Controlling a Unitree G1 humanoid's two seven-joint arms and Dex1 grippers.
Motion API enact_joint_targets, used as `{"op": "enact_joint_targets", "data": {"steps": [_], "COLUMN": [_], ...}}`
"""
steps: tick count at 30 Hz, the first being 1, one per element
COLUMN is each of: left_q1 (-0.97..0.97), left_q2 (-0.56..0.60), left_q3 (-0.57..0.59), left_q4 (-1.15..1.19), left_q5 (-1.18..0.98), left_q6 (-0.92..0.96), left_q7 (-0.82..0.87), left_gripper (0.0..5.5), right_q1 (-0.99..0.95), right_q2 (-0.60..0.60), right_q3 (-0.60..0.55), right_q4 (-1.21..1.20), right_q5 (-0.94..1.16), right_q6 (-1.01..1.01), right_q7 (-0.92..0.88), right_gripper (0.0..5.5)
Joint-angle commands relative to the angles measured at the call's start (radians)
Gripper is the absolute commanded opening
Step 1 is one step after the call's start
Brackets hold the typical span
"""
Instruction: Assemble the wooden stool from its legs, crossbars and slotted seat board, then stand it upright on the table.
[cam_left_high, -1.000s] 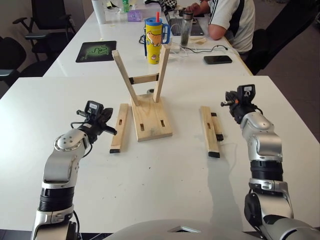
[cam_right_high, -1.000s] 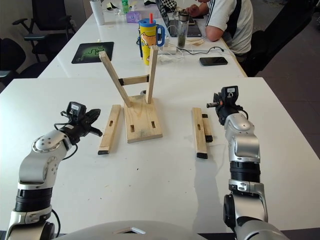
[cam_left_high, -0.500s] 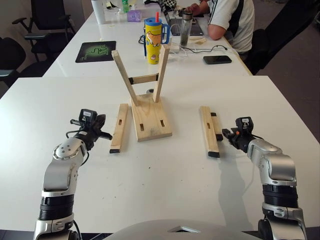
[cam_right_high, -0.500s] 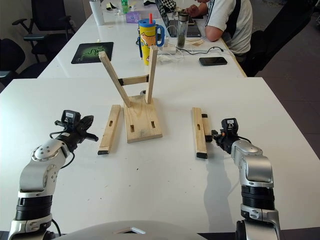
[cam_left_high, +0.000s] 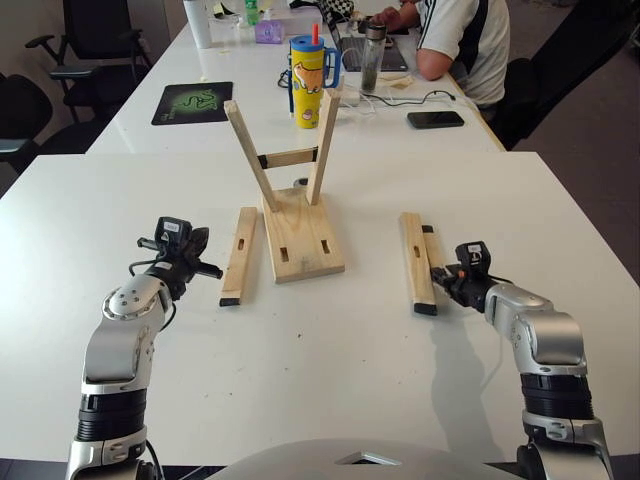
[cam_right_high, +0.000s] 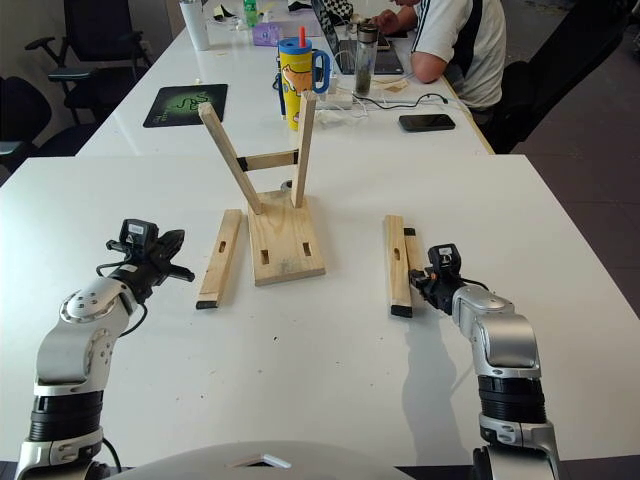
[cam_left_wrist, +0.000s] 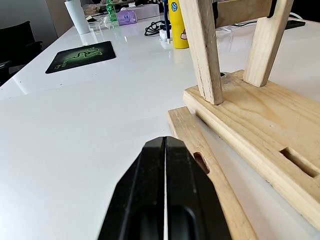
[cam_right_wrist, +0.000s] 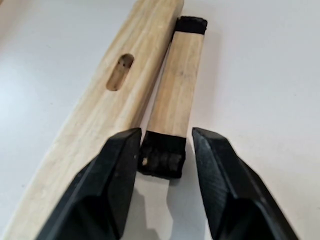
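Silver arms (cam_left_high: 118, 335), black 2-finger claws (cam_left_wrist: 165, 150)

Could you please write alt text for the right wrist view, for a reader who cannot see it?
The right gripper, its jaws open, straddles the black-capped near end of a short crossbar lying on the white table. Beside the crossbar lies a longer wooden leg with an oval slot.

I'm working over a white table (cam_left_high: 320, 390) that fills the lower frame, lit evenly, with soft shadows. Butted against its far edge, a second white table (cam_left_high: 130, 125) runs toward the top of the frame. On that one sit a black-and-green mouse mat (cam_left_high: 192, 102), a yellow cup (cam_left_high: 308, 80), a dark bottle (cam_left_high: 372, 55) and a phone (cam_left_high: 435, 119). Black office chairs (cam_left_high: 95, 30) stand at upper left. At the right edge I see grey floor (cam_left_high: 590, 150).
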Motion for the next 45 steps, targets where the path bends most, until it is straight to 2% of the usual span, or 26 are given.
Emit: {"op": "enact_joint_targets", "data": {"steps": [1,8,12,14,16,20,23,25,31,34,45], "left_q1": [-0.01,-0.016,-0.017,-0.023,-0.027,-0.048,-0.074,-0.097,-0.081,-0.085,-0.061], "left_q2": [0.009,0.009,0.01,0.011,0.011,-0.006,-0.058,-0.129,-0.261,-0.317,-0.395], "left_q3": [-0.002,-0.006,-0.006,-0.007,-0.006,0.007,0.049,0.107,0.145,0.166,0.136], "left_q4": [-0.002,-0.002,-0.003,-0.001,-0.005,-0.01,-0.038,-0.07,-0.164,-0.164,-0.12], "left_q5": [0.003,0.003,0.004,0.004,0.002,-0.026,-0.134,-0.289,-0.671,-0.821,-1.004], "left_q6": [0.007,0.007,0.008,0.007,0.009,0.012,0.052,0.114,0.26,0.286,0.275], "left_q7": [-0.001,-0.002,-0.002,-0.003,-0.004,-0.007,-0.014,-0.011,-0.007,0.043,0.204], "left_gripper": [0.0,0.0,0.0,0.0,0.0,0.0,0.0,0.0,0.0,0.32,1.86], "right_q1": [0.004,-0.011,-0.016,-0.02,-0.031,-0.089,-0.113,-0.105,-0.015,-0.004,-0.023], "right_q2": [0.01,0.075,0.087,0.086,0.077,0.088,0.081,0.064,-0.002,-0.005,-0.007], "right_q3": [0.01,-0.028,-0.04,-0.038,-0.026,-0.054,-0.011,0.049,0.202,0.218,0.246], "right_q4": [0.002,0.055,0.068,0.069,0.063,0.04,-0.017,-0.072,-0.197,-0.228,-0.263], "right_q5": [-0.002,0.017,0.011,-0.004,-0.033,-0.083,-0.063,-0.043,0.02,0.044,0.04], "right_q6": [0.02,0.049,0.039,0.021,-0.026,-0.268,-0.44,-0.52,-0.587,-0.591,-0.603], "right_q7": [-0.017,-0.07,-0.089,-0.102,-0.122,-0.185,-0.093,0.01,0.27,0.311,0.335], "right_gripper": [1.88,1.88,1.34,1.32,1.32,1.32,1.32,1.32,1.32,1.32,1.32]}}
